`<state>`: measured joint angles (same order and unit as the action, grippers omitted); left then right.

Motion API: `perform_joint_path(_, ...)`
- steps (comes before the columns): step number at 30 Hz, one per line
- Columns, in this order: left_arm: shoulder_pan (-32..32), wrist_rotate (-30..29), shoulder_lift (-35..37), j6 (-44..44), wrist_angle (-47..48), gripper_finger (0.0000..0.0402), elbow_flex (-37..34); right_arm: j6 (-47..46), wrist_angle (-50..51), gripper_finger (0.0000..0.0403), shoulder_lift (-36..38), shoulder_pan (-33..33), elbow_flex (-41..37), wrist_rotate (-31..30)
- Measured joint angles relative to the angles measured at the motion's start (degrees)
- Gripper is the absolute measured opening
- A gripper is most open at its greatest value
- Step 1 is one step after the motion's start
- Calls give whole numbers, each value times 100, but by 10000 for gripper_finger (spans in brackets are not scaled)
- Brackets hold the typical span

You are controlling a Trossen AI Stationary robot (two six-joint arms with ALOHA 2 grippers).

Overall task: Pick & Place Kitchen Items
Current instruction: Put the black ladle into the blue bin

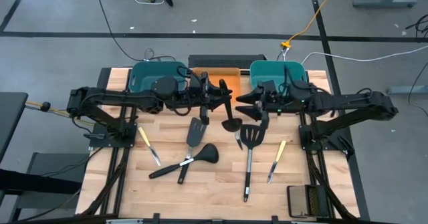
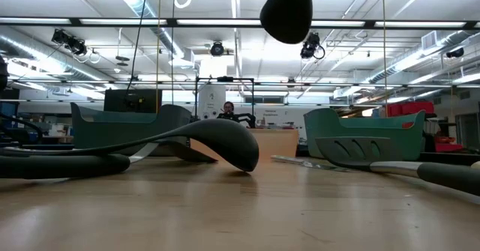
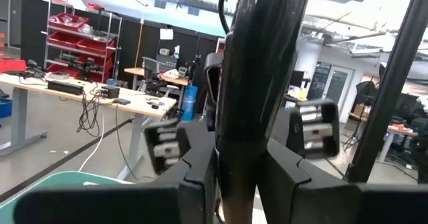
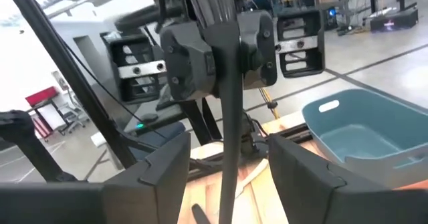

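My left gripper (image 1: 215,93) is shut on a black round-bowled ladle (image 1: 231,114), held up over the middle of the table. Its bowl (image 2: 286,11) hangs high above the tabletop. My right gripper (image 1: 249,100) is open. In the right wrist view its fingers (image 4: 160,174) stand on either side of the ladle's thin shaft (image 4: 229,164) without touching it. On the table lie a second ladle (image 1: 200,156), a slotted spatula, a solid spatula, two yellow-handled knives (image 1: 148,145) (image 1: 276,158) and a small knife (image 1: 238,141). My left gripper pinches the ladle's thick handle (image 3: 249,144) between its two fingers, which lie across it and come about level from the table's left. The ladle hangs below the hold with its bowl down, clear of the table.
Two teal bins (image 1: 157,75) (image 1: 277,72) stand at the table's far edge with an orange bin (image 1: 227,83) between them. A dark flat object (image 1: 306,200) lies at the near right corner. Both arms meet over the table's middle.
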<state>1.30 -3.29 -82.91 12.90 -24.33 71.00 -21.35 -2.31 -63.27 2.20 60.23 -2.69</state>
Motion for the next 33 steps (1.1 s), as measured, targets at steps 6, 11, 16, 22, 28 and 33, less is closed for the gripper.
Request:
perform_joint_path(6, 15, -69, 173, -57, 358, 84, -6, 0, 62, 208, 253, 0, 0, 19)
perform_joint_path(11, 33, -271, 477, -268, 781, 83, 4, 54, 83, 194, 300, 2, 0, 82)
perform_joint_path(16, 77, -462, 818, -401, 1220, 83, 4, 94, 107, 167, 304, 4, 0, 168)
perform_joint_path(22, 107, -497, 996, -414, 1495, 83, 3, 482, 114, 127, 304, 4, 0, 175)
perform_joint_path(28, 105, -464, 992, -414, 1586, 83, 2, 728, 117, 81, 304, 4, 0, 170)
perform_joint_path(33, 126, -592, 1127, -452, 1873, 83, 1, 729, 243, 41, 304, 4, 0, 170)
